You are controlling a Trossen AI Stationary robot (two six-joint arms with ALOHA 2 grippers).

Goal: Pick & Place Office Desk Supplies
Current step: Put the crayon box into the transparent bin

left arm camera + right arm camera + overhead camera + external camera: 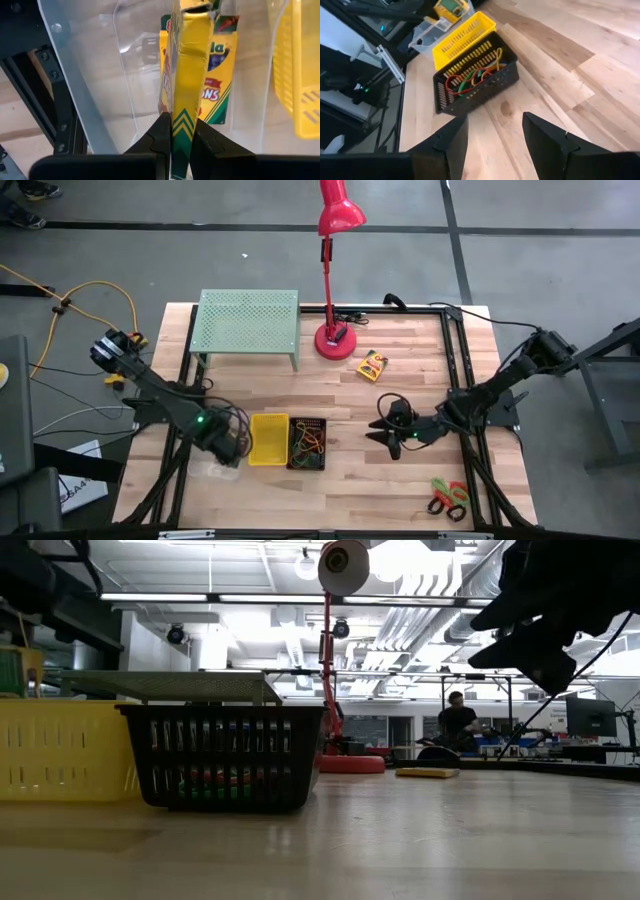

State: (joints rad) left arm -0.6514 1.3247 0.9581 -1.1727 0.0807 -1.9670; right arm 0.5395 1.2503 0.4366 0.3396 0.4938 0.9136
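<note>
Over clear bin [100,100], left claw [181,135] pinches crayon box [189,85].

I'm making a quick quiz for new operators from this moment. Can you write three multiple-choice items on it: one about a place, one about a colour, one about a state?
1. Where do the scissors lie?
A. In the yellow bin
B. On the table near the right front corner
C. Under the green rack

2. What colour is the lamp?
A. Red
B. Blue
C. White

3. What is the left claw doing?
A. Hanging open, holding nothing
B. Gripping the scissors
C. Gripping a crayon box over the clear bin

Answers: 1 B, the high view shows them on bare wood there. 2 A, its shade and base are red. 3 C, the left wrist view shows both fingers pinching the box.
</note>
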